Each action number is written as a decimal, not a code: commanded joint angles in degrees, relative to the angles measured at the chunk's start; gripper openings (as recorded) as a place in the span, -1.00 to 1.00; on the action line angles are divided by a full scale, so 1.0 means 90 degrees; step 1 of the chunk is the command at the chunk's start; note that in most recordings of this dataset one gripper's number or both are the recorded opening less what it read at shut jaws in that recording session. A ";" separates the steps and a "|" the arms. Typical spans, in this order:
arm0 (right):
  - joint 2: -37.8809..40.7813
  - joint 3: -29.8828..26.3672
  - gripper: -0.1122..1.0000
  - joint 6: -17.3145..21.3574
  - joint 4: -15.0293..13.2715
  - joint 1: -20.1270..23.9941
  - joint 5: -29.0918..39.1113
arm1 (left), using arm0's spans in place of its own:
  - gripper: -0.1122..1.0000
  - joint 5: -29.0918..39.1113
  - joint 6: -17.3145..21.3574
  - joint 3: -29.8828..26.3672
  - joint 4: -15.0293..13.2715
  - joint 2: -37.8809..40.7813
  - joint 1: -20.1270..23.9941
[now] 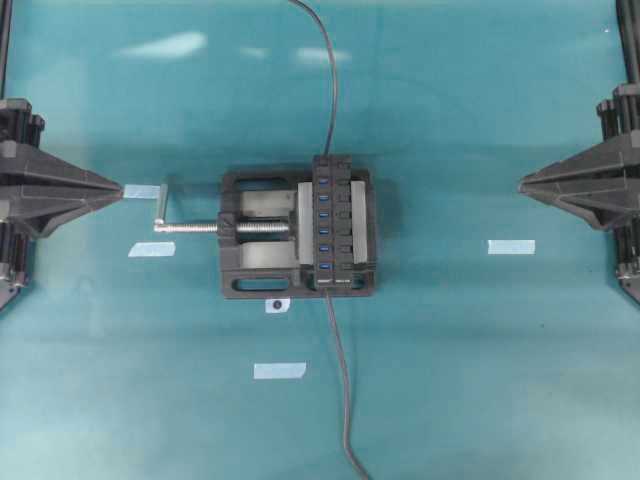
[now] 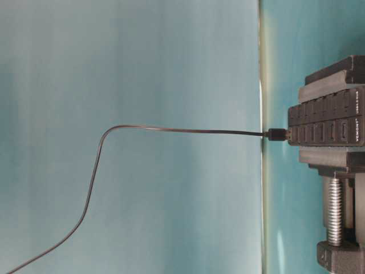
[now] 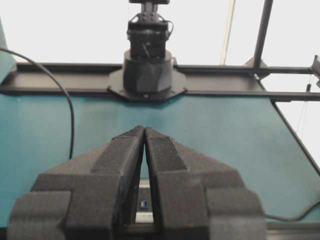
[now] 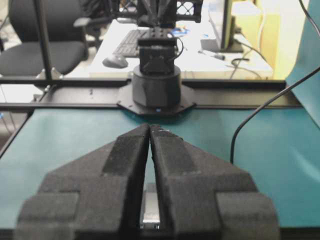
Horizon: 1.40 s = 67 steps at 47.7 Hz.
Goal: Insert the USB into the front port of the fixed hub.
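The fixed hub (image 1: pixel 336 222) is a narrow black bar with a row of blue ports, clamped upright in a black vise (image 1: pixel 255 268) at the table's centre. The USB (image 2: pixel 278 135), a small black plug, sits against the hub's (image 2: pixel 325 132) end away from the white print and looks seated there. Its thin grey cable (image 1: pixel 331 80) runs off the far edge. My left gripper (image 1: pixel 122 187) rests shut and empty at the left, well clear of the vise. My right gripper (image 1: pixel 520 183) is likewise shut and empty at the right. Both wrist views show fingertips touching, left gripper (image 3: pixel 144 128) and right gripper (image 4: pixel 150 126).
The vise's silver screw handle (image 1: pixel 185 227) sticks out toward the left arm. The hub's own cable (image 1: pixel 343 390) leaves the printed end toward the near edge. Pale tape strips (image 1: pixel 151 249) (image 1: pixel 511 246) (image 1: pixel 279 370) lie on the teal table (image 1: pixel 450 350).
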 commanded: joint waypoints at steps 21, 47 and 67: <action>0.0020 -0.0098 -0.85 0.0283 0.0195 -0.0068 0.0732 | -0.80 0.0225 -0.0176 -0.0117 0.0059 0.0176 -0.0010; 0.0342 -0.0596 -0.85 0.0459 0.0186 -0.0332 0.2930 | -0.80 0.1367 -0.0176 -0.0244 0.0059 0.0137 0.0010; 0.1563 -0.1416 -0.85 0.0420 0.0107 -0.0703 0.3906 | -0.80 0.1563 -0.0176 -0.0244 0.0059 0.0186 0.0020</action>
